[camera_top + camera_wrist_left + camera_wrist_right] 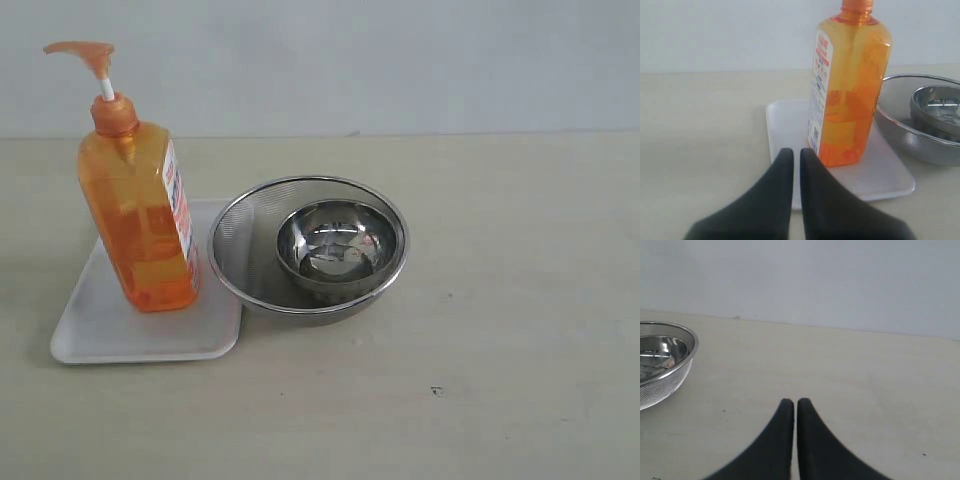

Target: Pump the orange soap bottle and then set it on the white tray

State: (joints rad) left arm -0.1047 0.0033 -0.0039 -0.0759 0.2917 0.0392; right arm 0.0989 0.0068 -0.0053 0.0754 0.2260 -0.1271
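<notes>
Beige tabletop [500, 350] is filling the exterior view; the orange soap bottle [140, 215] is standing upright on the white tray [95, 335], just beside a mesh bowl [235, 240] holding a steel bowl [335, 245]. From the left wrist, the left gripper [796, 152] is hovering near the orange soap bottle, jaws together, empty. From the right wrist, the right gripper [795, 402] is hanging over the tabletop, jaws together.

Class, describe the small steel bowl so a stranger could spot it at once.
On the pale table, beside the white tray holding the orange soap bottle, sits a round steel mesh bowl. Inside it nests the small steel bowl: solid, mirror-shiny walls, not mesh.
</notes>
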